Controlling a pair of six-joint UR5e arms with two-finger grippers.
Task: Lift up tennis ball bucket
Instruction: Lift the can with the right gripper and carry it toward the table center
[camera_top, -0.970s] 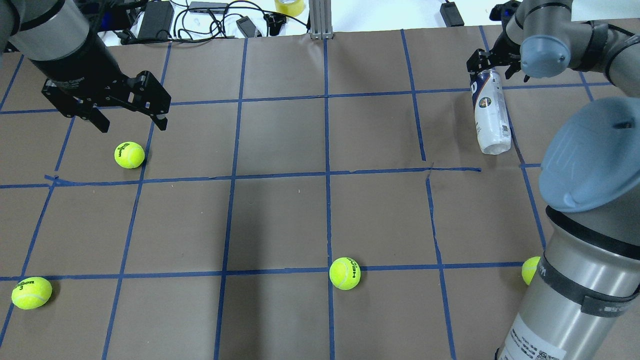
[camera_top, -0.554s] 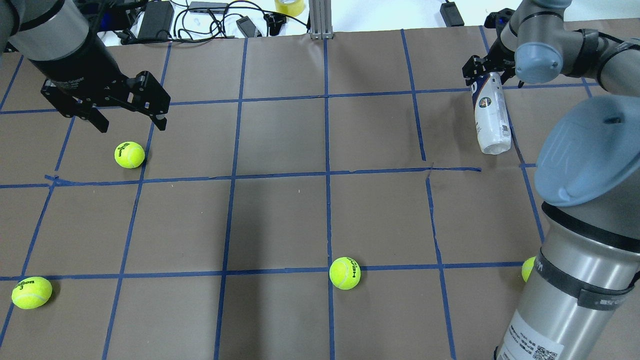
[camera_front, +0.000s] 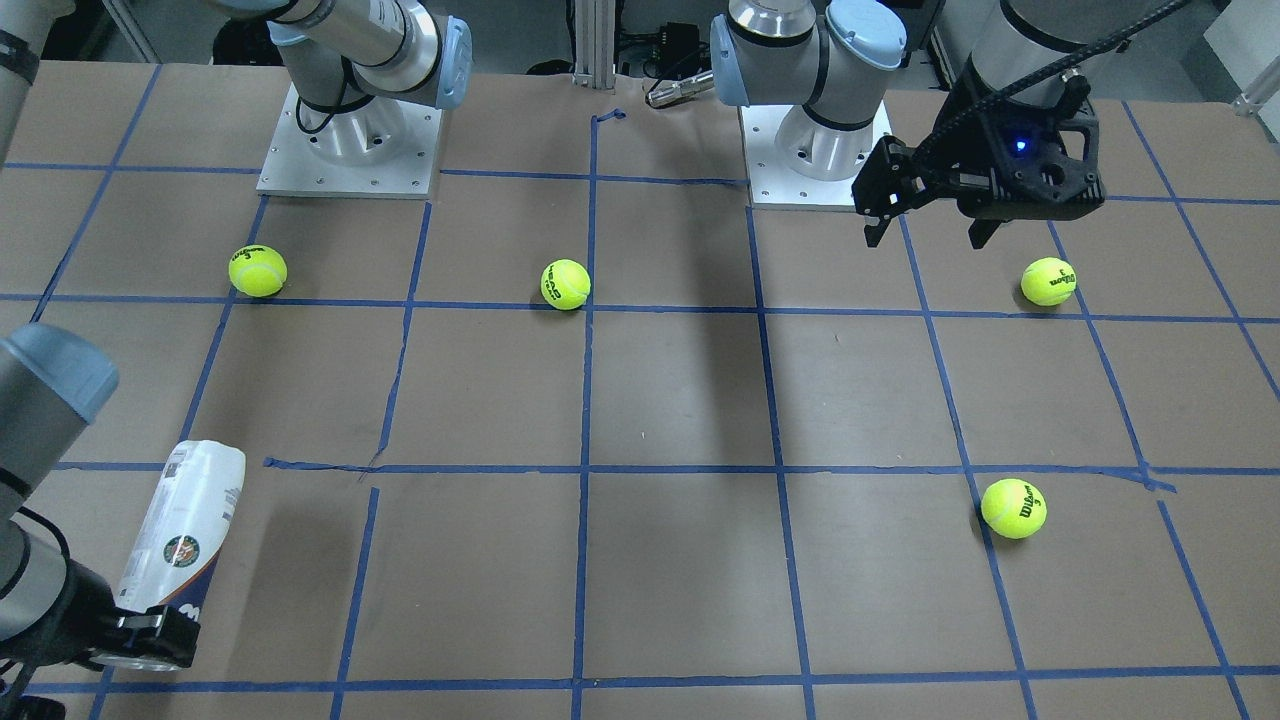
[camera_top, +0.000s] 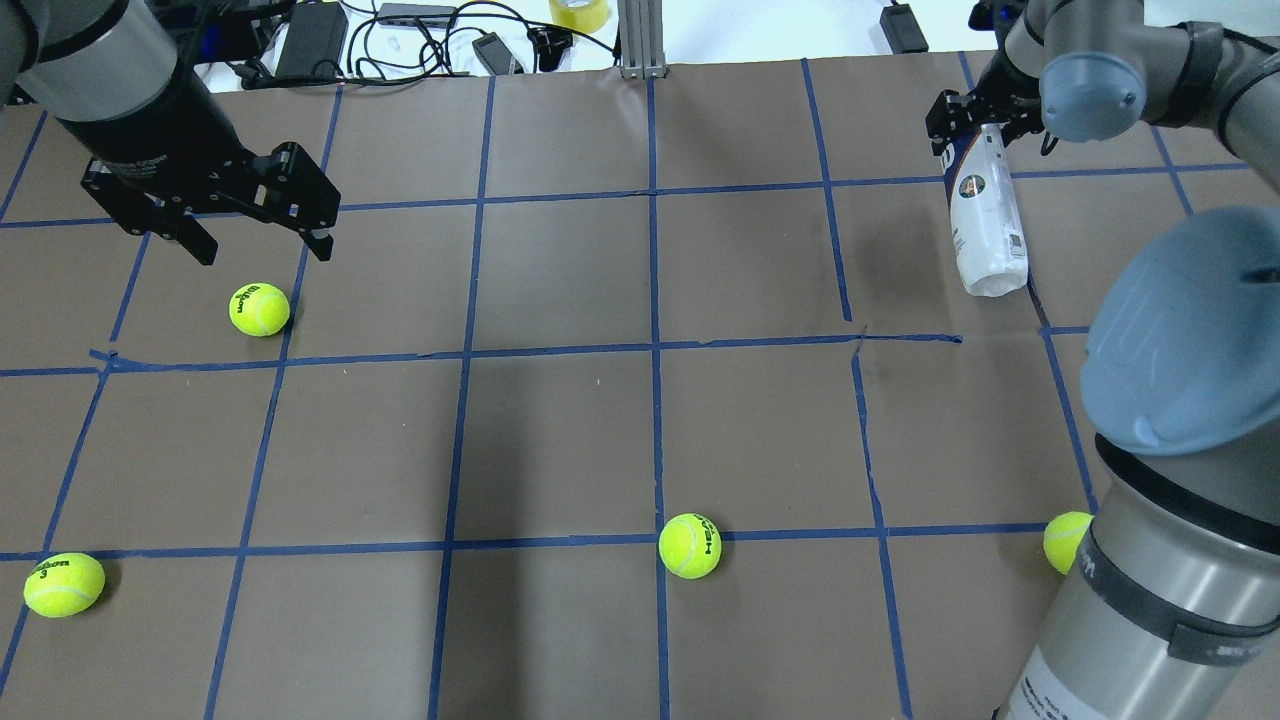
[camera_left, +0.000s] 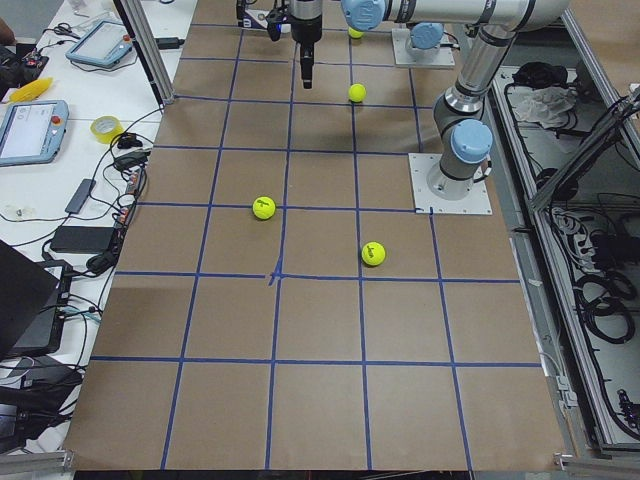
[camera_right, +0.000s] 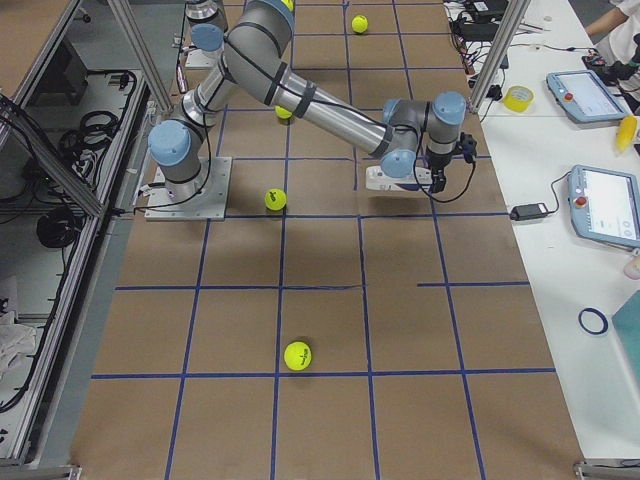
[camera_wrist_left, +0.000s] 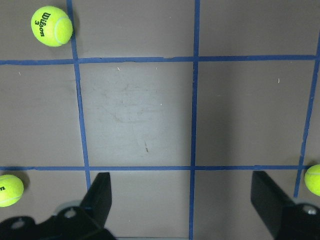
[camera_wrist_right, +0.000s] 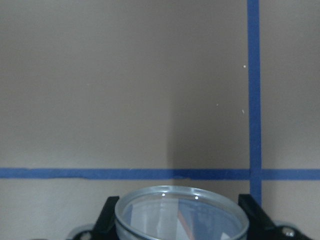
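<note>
Overhead view, bottom edge:
- tennis ball (camera_top: 64, 584) lower left
- second tennis ball (camera_top: 690, 546) bottom centre
- third tennis ball (camera_top: 1062, 540) lower right, half hidden behind right arm (camera_top: 1150, 600)

Mid left:
- fourth tennis ball (camera_top: 259, 309) on brown paper table (camera_top: 560, 440), just below left gripper (camera_top: 265, 250)
- left gripper jaws spread wide, holding nothing

Upper right:
- right gripper (camera_top: 968, 112) clamped on navy end of tennis ball bucket (camera_top: 985, 225)
- bucket tilted, white end toward frame bottom
- whether white end touches paper: cannot tell
</note>
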